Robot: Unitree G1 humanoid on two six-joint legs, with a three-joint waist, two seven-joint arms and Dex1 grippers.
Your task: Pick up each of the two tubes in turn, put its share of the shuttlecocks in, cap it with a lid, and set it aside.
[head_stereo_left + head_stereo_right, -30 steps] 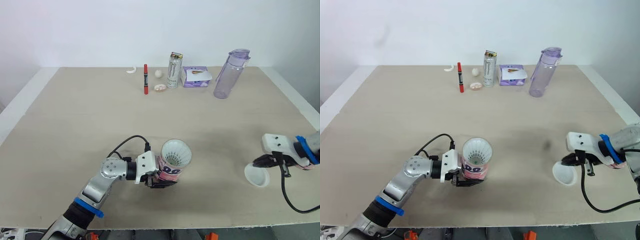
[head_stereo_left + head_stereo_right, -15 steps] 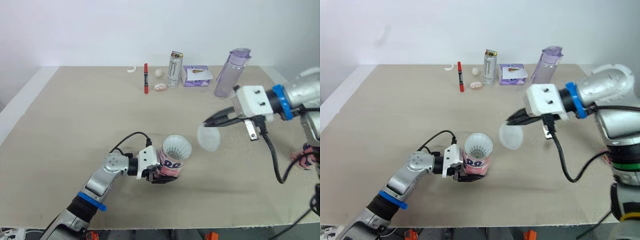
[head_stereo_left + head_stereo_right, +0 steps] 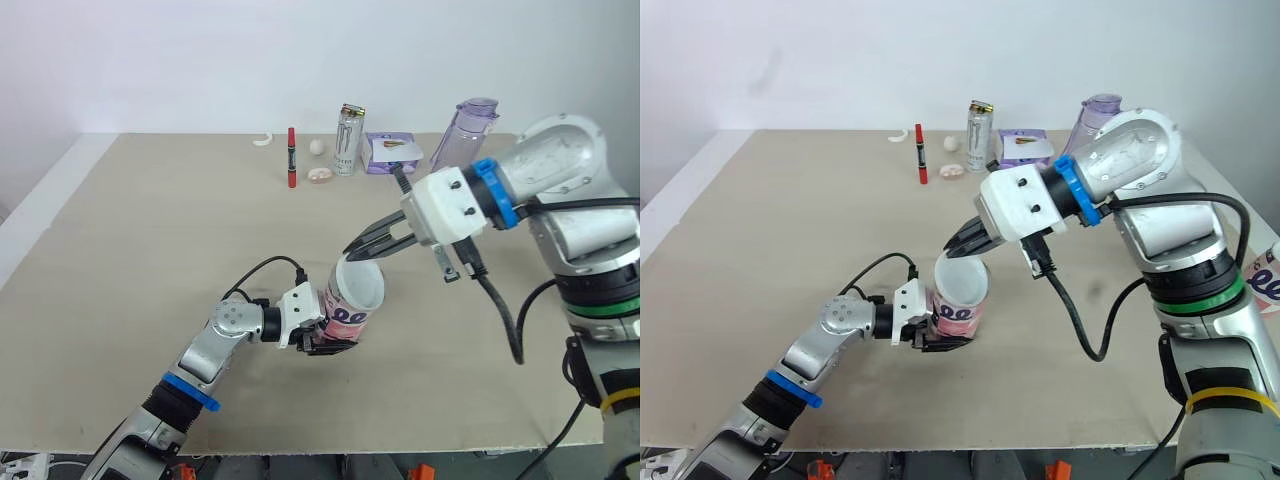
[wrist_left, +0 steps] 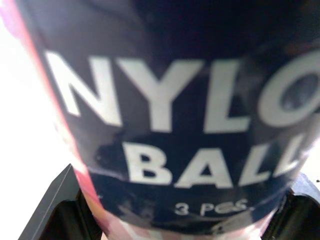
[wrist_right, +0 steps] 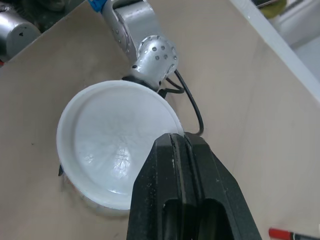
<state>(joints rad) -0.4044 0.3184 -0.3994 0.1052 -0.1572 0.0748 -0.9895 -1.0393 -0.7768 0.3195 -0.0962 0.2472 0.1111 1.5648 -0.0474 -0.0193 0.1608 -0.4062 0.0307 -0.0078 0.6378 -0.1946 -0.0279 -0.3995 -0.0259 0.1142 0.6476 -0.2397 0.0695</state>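
Observation:
A pink-and-dark tube (image 3: 346,322) labelled "NYLON BALL" (image 4: 190,125) stands near the front middle of the table. My left gripper (image 3: 318,342) is shut on its lower body. A white lid (image 3: 361,285) lies tilted over the tube's mouth and hides what is inside. My right gripper (image 3: 352,254) is shut on the lid's far rim. In the right wrist view the lid (image 5: 117,145) shows its hollow side, with my right gripper (image 5: 179,141) pinching its edge. A second pink tube (image 3: 1267,282) peeks in at the right edge.
Along the back of the table stand a red marker (image 3: 291,157), a drinks can (image 3: 349,140), a purple box (image 3: 391,153) and a purple bottle (image 3: 456,148). Small white bits (image 3: 319,175) lie near the can. My left arm's cable (image 3: 262,270) loops to the left of the tube.
My right gripper has lifted the lid from the table's front right and carried it left onto the tube's mouth, covering the shuttlecock feathers. The left gripper keeps hold of the tube.

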